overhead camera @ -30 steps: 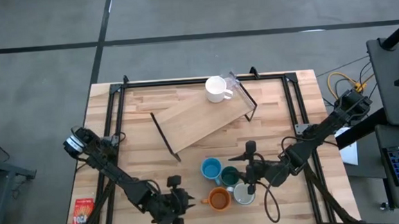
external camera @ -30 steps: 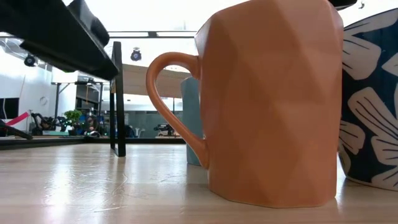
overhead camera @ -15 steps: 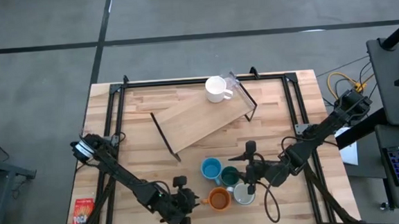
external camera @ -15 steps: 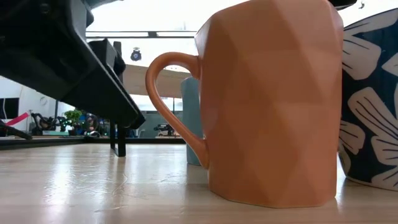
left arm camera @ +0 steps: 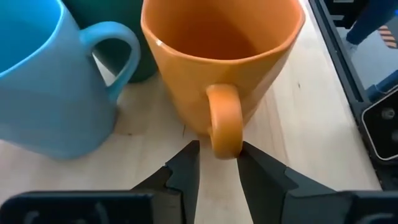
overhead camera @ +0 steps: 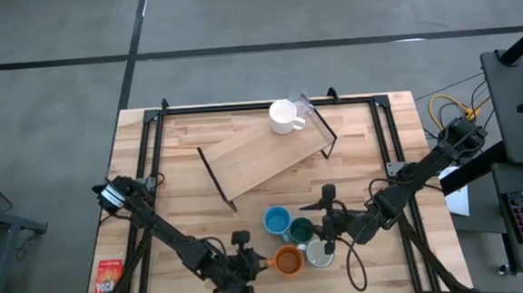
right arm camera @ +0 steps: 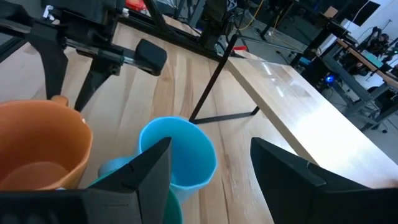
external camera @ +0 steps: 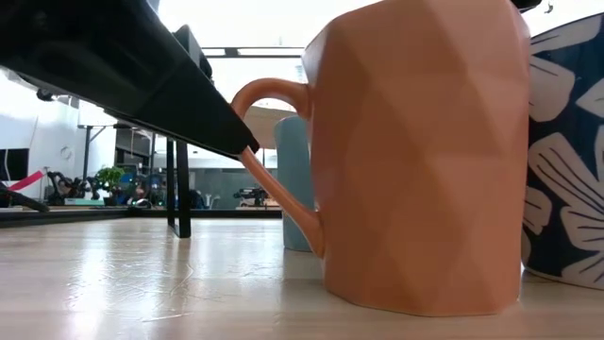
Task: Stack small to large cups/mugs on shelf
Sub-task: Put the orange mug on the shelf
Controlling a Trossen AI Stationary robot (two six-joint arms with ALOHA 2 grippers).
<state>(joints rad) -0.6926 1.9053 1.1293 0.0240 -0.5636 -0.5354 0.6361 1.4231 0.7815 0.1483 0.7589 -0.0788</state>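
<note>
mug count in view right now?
5. White ceramic mug on the light-wood shelf. Four clustered on the table's near side: light blue mug, dark teal mug, orange faceted mug, pale grey-white mug partly under the right gripper.

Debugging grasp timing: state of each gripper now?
Left gripper: open, jaws straddling the orange mug handle.
Right gripper: open, empty, above the mug cluster.
</note>
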